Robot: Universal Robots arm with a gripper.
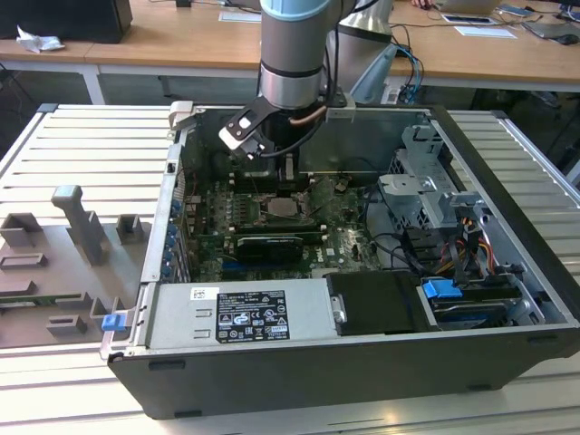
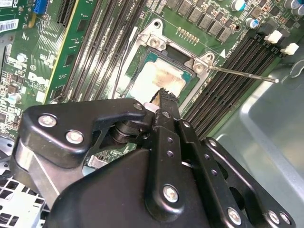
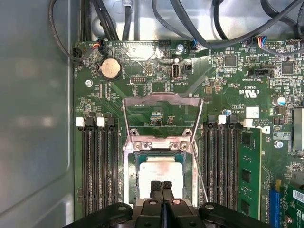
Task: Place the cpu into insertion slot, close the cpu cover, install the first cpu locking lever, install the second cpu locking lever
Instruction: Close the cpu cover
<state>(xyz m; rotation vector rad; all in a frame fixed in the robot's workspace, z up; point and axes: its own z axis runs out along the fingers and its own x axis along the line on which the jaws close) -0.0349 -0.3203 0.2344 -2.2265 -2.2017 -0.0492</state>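
Note:
The cpu [image 3: 160, 176], a pale silvery square, lies flat in the insertion slot [image 3: 129, 180] on the green board; it is also visible in the second wrist view [image 2: 156, 78] and in the exterior view [image 1: 282, 209]. The cpu cover [image 3: 161, 99], a silvery frame with a large window, stands swung open beyond its hinge. A thin locking lever [image 2: 242, 74] sticks out unlatched beside the socket; a second lever [image 3: 199, 164] runs along its other edge. My gripper [image 3: 161, 186] is shut, fingertips together with nothing between them, directly over the cpu's near edge [image 2: 164, 95].
Black memory slots [image 3: 99, 166] flank the socket, with a green memory card [image 3: 249, 175] on one side. A coin battery [image 3: 110, 68] and cables [image 3: 190, 28] lie beyond the cover. The case wall [image 3: 33, 118] is close. A power supply [image 1: 240, 313] and drive cage [image 1: 426, 190] fill the case.

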